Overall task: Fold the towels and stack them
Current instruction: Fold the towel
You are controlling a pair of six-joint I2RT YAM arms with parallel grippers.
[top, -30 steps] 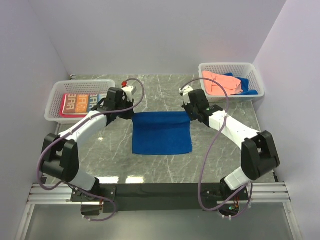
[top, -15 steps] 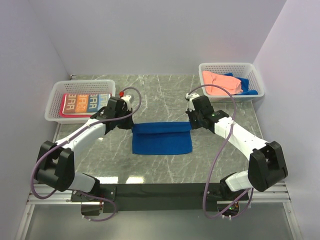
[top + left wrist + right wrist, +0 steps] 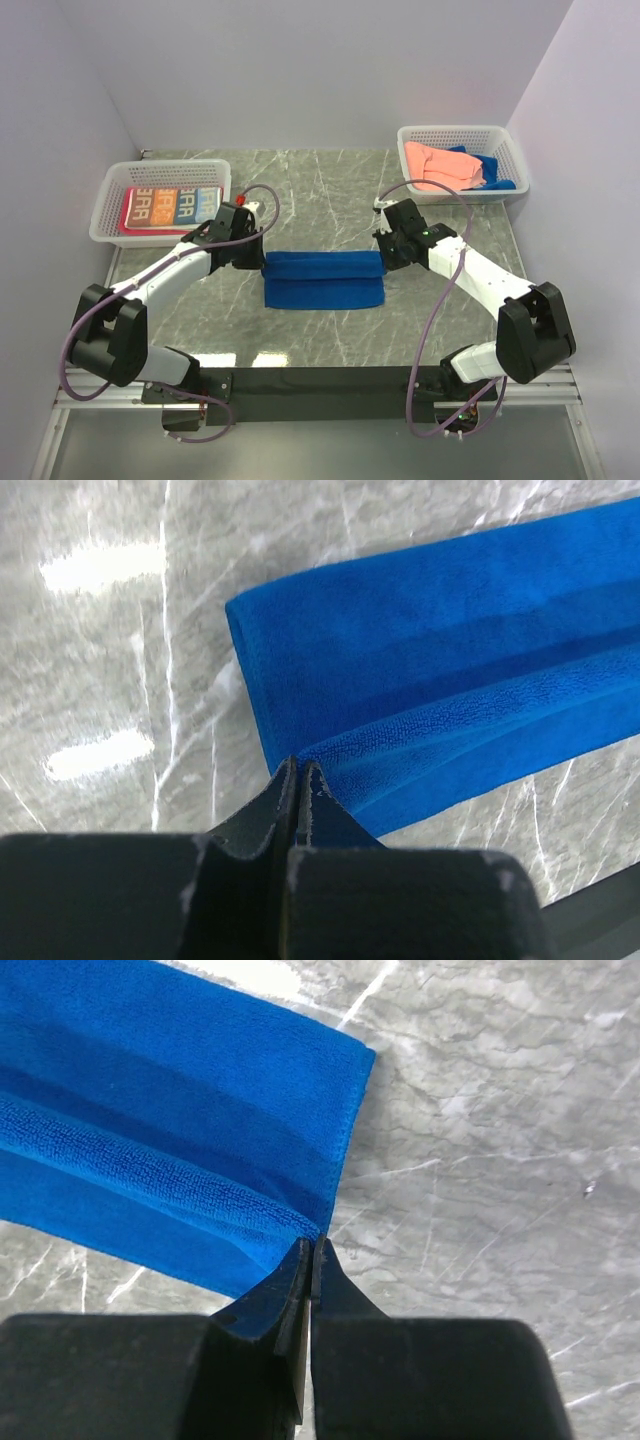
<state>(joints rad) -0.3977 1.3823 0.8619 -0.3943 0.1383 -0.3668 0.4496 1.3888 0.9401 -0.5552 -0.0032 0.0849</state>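
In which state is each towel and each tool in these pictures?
Deep blue cloth towel: partly folded, upper layer short of the near edge.
Left tool: shut on one folded corner.
Right tool: shut on the other corner.
Printed orange-blue towel: folded flat in left white mesh basket.
Salmon-peach towel: crumpled in right white mesh basket.

The top camera hangs high behind the arm bases at 6 o'clock and looks down toward 12 o'clock over the whole table [image 3: 330, 185]. Each wrist camera rides close behind its gripper, aimed steeply down. The view past the left gripper [image 3: 298, 770] shares with the overhead the 9 o'clock end of the blue towel [image 3: 430, 650]. The view past the right gripper [image 3: 311, 1245] shares the 3 o'clock end.
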